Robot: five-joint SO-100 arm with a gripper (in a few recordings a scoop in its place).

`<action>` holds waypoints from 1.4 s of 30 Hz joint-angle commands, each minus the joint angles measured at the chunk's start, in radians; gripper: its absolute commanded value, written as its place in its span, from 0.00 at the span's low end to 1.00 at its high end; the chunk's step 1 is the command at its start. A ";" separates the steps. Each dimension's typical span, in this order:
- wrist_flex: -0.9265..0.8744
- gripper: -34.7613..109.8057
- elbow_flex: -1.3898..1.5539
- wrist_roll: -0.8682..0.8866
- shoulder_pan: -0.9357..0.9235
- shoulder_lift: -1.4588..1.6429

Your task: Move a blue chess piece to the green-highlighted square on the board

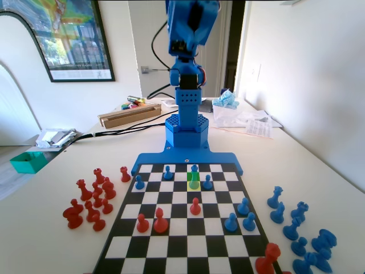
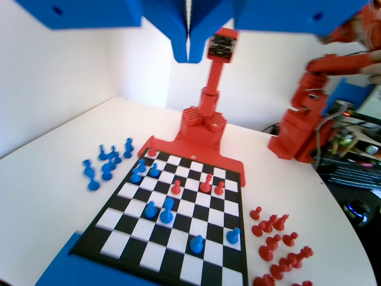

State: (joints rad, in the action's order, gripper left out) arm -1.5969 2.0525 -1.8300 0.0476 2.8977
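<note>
A blue piece (image 1: 194,181) is standing on the green square (image 1: 194,178) in the fixed view, in the second row from the board's blue rim, just right of centre. Another blue piece (image 1: 194,169) is standing just beside it on the right. More blue pieces are resting at the left of that row (image 1: 140,182) and near the right edge (image 1: 231,222). Red pieces, one in mid-board (image 1: 195,206) and two at the left (image 1: 142,223), are sharing the board (image 1: 182,251).

Off the board, a red cluster (image 1: 91,200) is lying on the surface (image 1: 45,228) at the picture's left and a blue cluster (image 1: 299,234) at the right.

The arm (image 1: 188,68) is rising upright from its base behind the rim. In the wrist view the fingers (image 2: 188,50) are hanging high above the board (image 2: 178,250), pressed together with only a thin seam between them, holding nothing. Below them blue pieces (image 2: 167,210) and red ones (image 2: 206,183) are dotting the squares; which of them is the piece on the green square I cannot tell there.
</note>
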 commanded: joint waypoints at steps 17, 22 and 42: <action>-0.199 0.25 -0.397 -0.477 -0.015 -0.792; -0.124 0.25 -0.382 -0.506 -0.025 -0.979; 0.210 0.33 -0.032 -0.623 0.021 -1.077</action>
State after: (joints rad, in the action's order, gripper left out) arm -1.4297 1.9804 -2.4375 0.0537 1.7702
